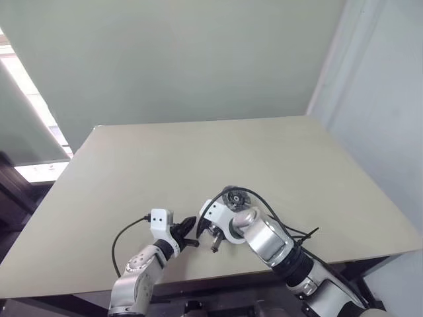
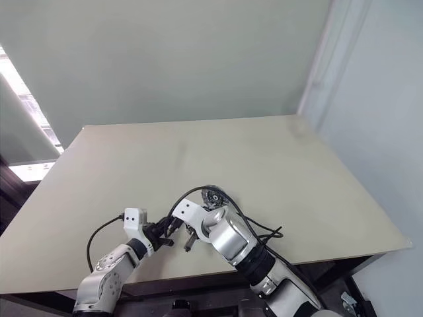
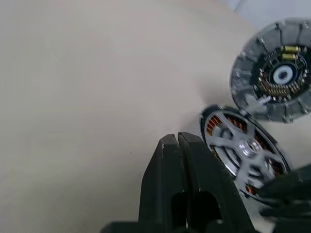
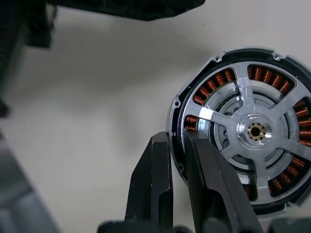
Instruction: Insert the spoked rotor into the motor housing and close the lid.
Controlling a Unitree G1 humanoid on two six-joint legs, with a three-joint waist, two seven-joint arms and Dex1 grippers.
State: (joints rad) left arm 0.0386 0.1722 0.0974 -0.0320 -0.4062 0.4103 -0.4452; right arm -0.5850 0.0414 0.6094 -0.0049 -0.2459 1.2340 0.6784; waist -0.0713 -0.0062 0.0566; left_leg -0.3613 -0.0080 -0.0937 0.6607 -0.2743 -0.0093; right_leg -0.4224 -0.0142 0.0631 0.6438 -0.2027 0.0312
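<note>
Since the rotor [image 4: 252, 130] sits in the housing [image 4: 181, 162], we judge the lid [image 3: 274, 77] stiff, light; right end effector [image 4: 179, 141] pinches the housing's rim, left end effector [image 3: 177, 141] closed empty.

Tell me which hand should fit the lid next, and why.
Probably the right. Its hand is at the rim of the dark round motor housing, where the shiny silver spoked rotor already sits. The grey notched lid lies just beyond. The left hand is shut, beside the housing.
</note>
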